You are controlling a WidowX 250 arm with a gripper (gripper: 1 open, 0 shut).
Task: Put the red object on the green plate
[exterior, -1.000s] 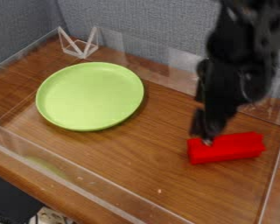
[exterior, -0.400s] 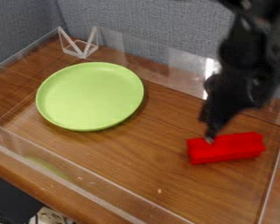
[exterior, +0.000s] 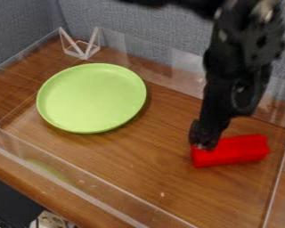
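Lowered onto left end of bright red matte rounded block; hand spread apart. Rigid, light: grip across narrow middle.

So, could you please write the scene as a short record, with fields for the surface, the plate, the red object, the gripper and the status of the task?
surface: wooden table with low clear walls around it
green plate: at the left, empty, lying flat
red object: at the right on the wood, apart from the plate
gripper: pointing down at the left end of the red object; the fingers are too dark to tell open from shut, or whether it touches
background item: small wire stand behind the plate
task status: red object not yet on the plate
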